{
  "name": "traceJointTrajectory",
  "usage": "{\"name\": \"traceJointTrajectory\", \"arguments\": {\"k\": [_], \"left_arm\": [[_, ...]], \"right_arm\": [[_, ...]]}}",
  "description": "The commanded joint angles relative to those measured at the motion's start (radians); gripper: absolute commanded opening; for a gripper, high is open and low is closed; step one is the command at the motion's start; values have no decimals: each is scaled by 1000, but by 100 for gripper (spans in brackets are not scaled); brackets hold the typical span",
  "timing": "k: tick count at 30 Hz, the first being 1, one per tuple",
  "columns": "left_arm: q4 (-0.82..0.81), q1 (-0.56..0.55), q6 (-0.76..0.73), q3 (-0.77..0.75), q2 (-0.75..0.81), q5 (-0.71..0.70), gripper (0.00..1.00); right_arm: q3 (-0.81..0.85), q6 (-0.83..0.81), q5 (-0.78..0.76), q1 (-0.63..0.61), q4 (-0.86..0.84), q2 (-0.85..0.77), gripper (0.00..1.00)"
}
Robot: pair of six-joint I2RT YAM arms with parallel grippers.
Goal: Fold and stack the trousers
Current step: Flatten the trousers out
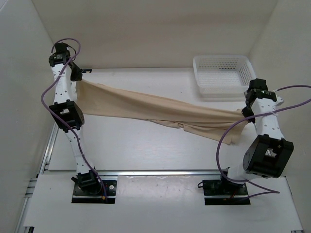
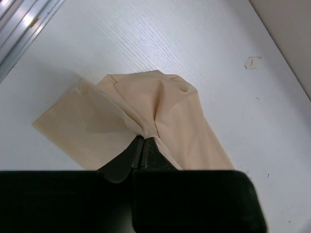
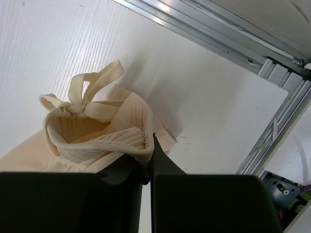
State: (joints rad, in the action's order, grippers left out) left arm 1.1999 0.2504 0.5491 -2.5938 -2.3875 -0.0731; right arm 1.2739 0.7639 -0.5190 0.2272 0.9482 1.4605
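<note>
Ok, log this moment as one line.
left gripper: shut on light beige thin fabric trousers | right gripper: shut on drawstring waistband | trousers: stretched between arms | white plastic mesh basket: far right

— Can you see any words or numbers here?

— No, none I can read. There is a tiny pale mark (image 2: pixel 252 62) on the white table (image 2: pixel 146 39), close to the wall, but it is too small to tell what it says.

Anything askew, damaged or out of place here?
Only the trousers: stretched between the left gripper and right gripper, they hang unevenly, with loose cloth sagging near the right end. Nothing looks damaged.
</note>
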Motion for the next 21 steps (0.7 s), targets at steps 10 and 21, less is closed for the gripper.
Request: {"name": "traceJointTrajectory", "arguments": {"k": [10,21], "left_arm": [[-111,-2,-23,112,195,-62,10],[-71,118,-57,435,491,-152,10]], "right_arm": [[13,5,-108,4,41,-106,0],[-109,-5,-50,4,204,-408,0]]}}
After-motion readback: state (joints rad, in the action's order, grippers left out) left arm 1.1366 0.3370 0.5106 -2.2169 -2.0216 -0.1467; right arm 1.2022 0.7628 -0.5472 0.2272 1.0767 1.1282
